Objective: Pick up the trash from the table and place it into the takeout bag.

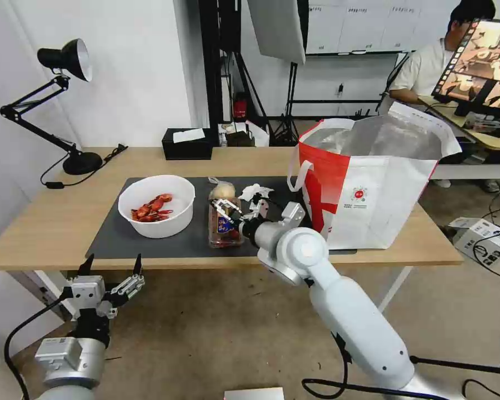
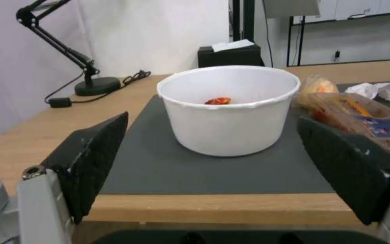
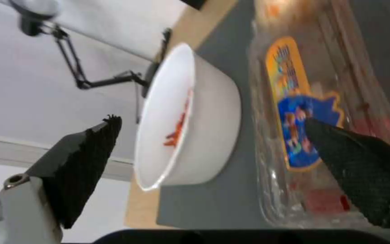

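Beside the bowl [image 1: 156,205], over the plastic tray [image 1: 224,225], the right gripper [image 1: 237,209] hangs with its claw apart. I think it should come down straight so both fingers clear the tray's walls before closing. The left gripper [image 1: 112,265], also apart, waits in front of the table [image 1: 50,222] edge. The bag [image 1: 372,183] stands beyond the tray from the bowl. The right wrist view shows one finger [image 3: 362,169] over the tray's blue label, a detail too small in the head view.

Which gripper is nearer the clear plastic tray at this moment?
Right. The right gripper hangs open right above the clear plastic tray on the mat. The left gripper waits open just off the table's front edge, facing the bowl.
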{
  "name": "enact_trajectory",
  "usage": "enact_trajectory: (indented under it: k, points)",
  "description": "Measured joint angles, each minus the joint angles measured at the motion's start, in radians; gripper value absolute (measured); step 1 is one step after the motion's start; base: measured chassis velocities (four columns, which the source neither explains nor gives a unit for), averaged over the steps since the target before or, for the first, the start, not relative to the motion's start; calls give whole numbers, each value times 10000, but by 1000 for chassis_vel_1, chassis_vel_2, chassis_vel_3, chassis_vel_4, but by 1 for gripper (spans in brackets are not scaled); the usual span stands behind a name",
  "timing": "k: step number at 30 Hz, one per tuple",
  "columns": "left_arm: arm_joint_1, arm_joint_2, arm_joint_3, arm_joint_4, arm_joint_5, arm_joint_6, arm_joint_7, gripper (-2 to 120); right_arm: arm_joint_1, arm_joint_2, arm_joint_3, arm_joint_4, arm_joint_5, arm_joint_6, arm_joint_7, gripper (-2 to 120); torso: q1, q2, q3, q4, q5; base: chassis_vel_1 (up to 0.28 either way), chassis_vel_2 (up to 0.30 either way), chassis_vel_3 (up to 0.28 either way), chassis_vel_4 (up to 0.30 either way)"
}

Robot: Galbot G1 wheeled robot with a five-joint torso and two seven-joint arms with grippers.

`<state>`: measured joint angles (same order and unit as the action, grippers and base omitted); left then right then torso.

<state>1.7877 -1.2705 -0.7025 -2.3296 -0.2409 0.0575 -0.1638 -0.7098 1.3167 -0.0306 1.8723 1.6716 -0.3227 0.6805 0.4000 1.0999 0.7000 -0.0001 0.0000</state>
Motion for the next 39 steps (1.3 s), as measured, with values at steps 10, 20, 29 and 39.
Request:
enact_trajectory:
  k: [10,20,29,39]
  points:
    - [-114,98,-51,-13,-131,7,0,100,-27,-1066,320,504,-2306,-306,-2396,76,0,1,0,0,1,0,0,0,0]
    - [-54,25,-131,-110,-140,7,0,100,401,-1661,-192,-521,-7653,157,-5858,39,0,2,0,-1,1,0,0,0,0]
    - [-64,109,-188,-172,-211,5,6,100,2814,-1652,-1970,-2881,-9127,422,-8079,7,0,1,1,2,-2,0,0,0,0]
    - [-108,95,-162,-178,-223,4,16,100,4434,-889,-3312,-5657,-9633,305,-9171,0,0,1,1,1,-1,0,0,0,0]
